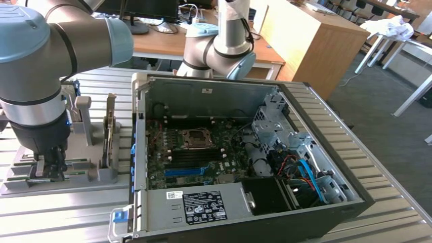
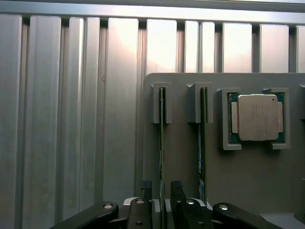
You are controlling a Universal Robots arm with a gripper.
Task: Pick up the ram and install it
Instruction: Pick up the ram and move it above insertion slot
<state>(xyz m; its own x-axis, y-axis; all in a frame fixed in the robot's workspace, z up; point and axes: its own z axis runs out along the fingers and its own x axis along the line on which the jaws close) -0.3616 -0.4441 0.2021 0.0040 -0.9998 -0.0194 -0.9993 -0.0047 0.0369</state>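
Observation:
The ram (image 2: 162, 133) is a thin green stick standing on edge in a slot of the grey holder (image 2: 181, 157). My gripper (image 2: 161, 188) is open, with one finger on each side of the ram's near end and a small gap to each finger. A second green stick (image 2: 202, 138) stands in the neighbouring slot, outside the fingers. In the exterior view my gripper (image 1: 50, 169) is low over the grey holder (image 1: 101, 174) at the exterior view's left, beside the open computer case (image 1: 138, 152).
A silver processor chip (image 2: 257, 117) lies in a recess of the holder beyond the second stick. Inside the case the motherboard (image 1: 196, 152) shows black and blue memory slots (image 1: 192, 161). The ribbed metal table (image 2: 71, 119) surrounds the holder. A second robot arm (image 1: 223, 45) stands behind the case.

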